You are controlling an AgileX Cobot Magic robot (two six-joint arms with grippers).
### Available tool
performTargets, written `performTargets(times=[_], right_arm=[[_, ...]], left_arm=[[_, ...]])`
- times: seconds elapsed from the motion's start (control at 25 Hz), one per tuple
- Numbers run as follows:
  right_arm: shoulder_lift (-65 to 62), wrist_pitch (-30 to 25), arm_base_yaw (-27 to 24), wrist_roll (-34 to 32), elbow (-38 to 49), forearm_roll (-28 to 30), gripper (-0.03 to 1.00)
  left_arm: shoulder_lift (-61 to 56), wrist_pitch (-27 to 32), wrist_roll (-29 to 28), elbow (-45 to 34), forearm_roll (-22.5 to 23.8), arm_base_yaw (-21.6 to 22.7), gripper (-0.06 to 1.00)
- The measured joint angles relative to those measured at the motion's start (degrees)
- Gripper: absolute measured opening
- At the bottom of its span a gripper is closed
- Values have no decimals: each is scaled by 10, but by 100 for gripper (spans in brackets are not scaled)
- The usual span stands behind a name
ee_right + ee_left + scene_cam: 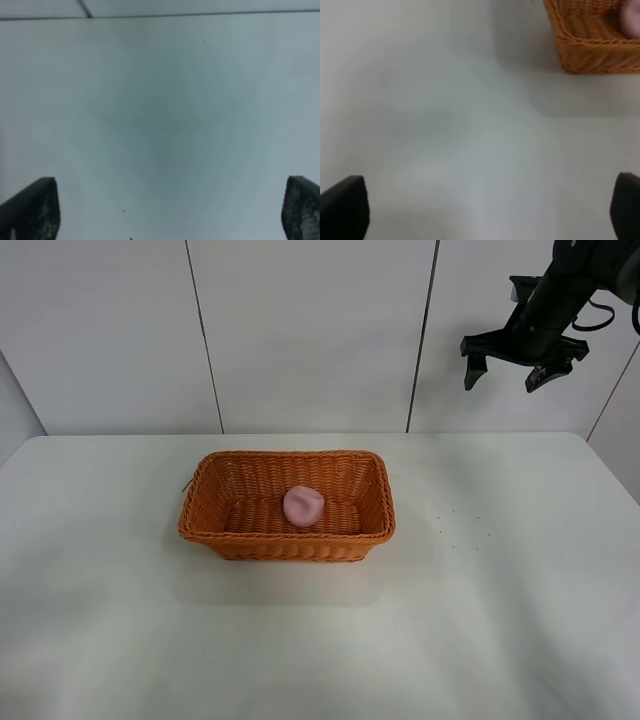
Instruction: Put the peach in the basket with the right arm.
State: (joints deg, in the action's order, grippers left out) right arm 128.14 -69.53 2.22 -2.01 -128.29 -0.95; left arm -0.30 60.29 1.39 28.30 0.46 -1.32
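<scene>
peach point(303, 506): inside the basket point(280, 543), on its woven floor near the middle, nothing touching it.
basket: upright on the bench point(500, 620), centre of the high view, open top.
right pincer point(503, 378): high at back right, well apart from the basket, fingers spread wide, nothing between them. Its wrist view shows only bare bench between the two tips.
left pincer point(482, 210): out of the high view. Its wrist view shows the fingers far apart and empty over bare bench, with a basket corner and a sliver of peach off to one side.
why placed so: the flared walls rise around the peach, so I judge it can't roll out. The right arm is up and clear because there is nothing left to hold. The left is idle, as the task doesn't use it.
task state: looks complete, peach is in the basket.
next: probably just park the right arm, no grasp needed.
risk: low. Only a low pass across the basket rim could nudge it.
</scene>
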Motion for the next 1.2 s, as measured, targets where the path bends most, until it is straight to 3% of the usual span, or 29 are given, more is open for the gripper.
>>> performTargets(times=[0.24, 0.44, 0.96, 1.0, 1.2], right_arm=[[-12, 1, 3, 3, 17, -4, 67], [-87, 1, 3, 5, 113, -6, 67], [-496, -1, 3, 9, 606, -6, 66], [-496, -1, 3, 9, 606, -6, 66], [-660, 4, 3, 10, 772, -6, 66]], left_arm=[[0, 0, 0, 0, 0, 0, 99], [0, 0, 0, 0, 0, 0, 99], [0, 0, 0, 0, 0, 0, 99], [0, 0, 0, 0, 0, 0, 99], [0, 0, 0, 0, 0, 0, 99]])
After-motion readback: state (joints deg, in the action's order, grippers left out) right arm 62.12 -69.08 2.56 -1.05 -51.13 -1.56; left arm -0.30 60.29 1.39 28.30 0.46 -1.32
